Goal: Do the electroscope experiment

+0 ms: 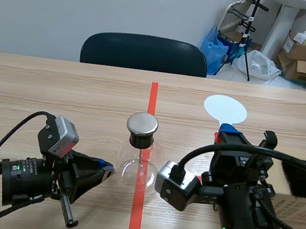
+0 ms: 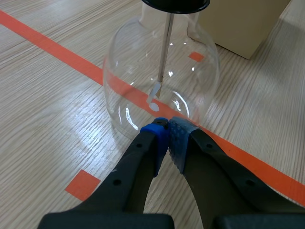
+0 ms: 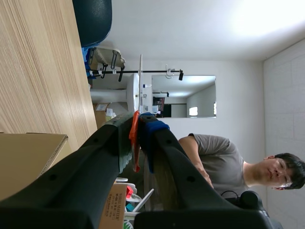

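The electroscope [image 1: 138, 157] is a clear glass flask with a black stopper and a round metal cap [image 1: 142, 123], standing on the red tape line at the table's middle. Inside the flask [image 2: 162, 81] a thin rod [image 2: 166, 47] ends in a small foil leaf [image 2: 153, 98]. My left gripper [image 1: 107, 170] lies low on the table, shut on nothing, its tips [image 2: 167, 131] right at the flask's base. My right gripper [image 1: 229, 131] is shut on the red handle [image 3: 135, 143] of a white round paddle [image 1: 225, 109], held flat right of the flask.
A dark chair [image 1: 144, 53] stands behind the table's far edge. A cardboard box [image 1: 292, 206] and something dark and furry [image 1: 303, 178] lie at the right. A person [image 3: 224, 157] shows beyond the paddle in the right wrist view. Boxes and bags stand on the floor at the back right.
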`<act>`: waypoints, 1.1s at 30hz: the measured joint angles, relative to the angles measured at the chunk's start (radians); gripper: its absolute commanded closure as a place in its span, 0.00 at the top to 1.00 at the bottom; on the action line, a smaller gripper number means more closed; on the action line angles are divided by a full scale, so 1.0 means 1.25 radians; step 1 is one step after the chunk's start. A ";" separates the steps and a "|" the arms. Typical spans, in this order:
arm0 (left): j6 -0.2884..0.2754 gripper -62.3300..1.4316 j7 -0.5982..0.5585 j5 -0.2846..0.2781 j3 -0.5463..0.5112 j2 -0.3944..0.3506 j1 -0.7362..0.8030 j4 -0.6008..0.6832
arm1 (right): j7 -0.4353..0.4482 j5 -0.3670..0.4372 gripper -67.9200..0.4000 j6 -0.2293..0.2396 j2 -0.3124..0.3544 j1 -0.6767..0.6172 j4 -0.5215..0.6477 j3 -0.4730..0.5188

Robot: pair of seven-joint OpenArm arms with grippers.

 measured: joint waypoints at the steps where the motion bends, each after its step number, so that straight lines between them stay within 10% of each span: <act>1: 0.003 0.07 0.000 0.000 0.000 0.000 0.000 0.000 | 0.000 0.000 0.02 0.000 0.000 0.000 0.000 0.000; 33: 0.048 0.07 0.000 0.000 0.000 0.000 0.000 0.000 | 0.000 0.000 0.02 0.000 0.000 0.000 0.000 0.000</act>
